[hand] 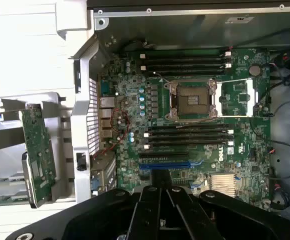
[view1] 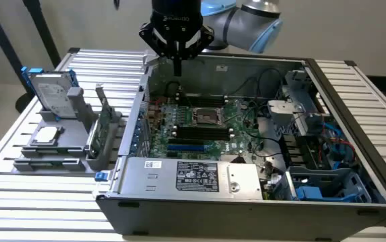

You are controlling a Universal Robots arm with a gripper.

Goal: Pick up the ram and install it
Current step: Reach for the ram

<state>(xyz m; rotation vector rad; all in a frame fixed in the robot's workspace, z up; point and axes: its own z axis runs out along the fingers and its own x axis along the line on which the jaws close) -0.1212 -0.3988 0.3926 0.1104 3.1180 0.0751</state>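
Observation:
My gripper [view1: 177, 69] hangs shut above the far left corner of the open computer case [view1: 246, 201], with nothing between its fingers. In the wrist view the gripper [hand: 161, 189] looks straight down onto the green motherboard [hand: 130, 115], its black fingers pressed together. Black memory slots [hand: 187, 137] lie in rows on both sides of the CPU socket [hand: 192, 99]; in the exterior view the slots [view1: 200, 133] sit both behind and in front of the socket [view1: 203, 117]. The ram is in view.
A grey holder [view1: 65, 156] stands on the slatted table at the exterior view's left, with a silver hard drive [view1: 51, 96] upright in it. A wider green expansion card [view1: 96, 138], also [hand: 37, 150], stands beside it. The power supply [view1: 193, 176] fills the case's front.

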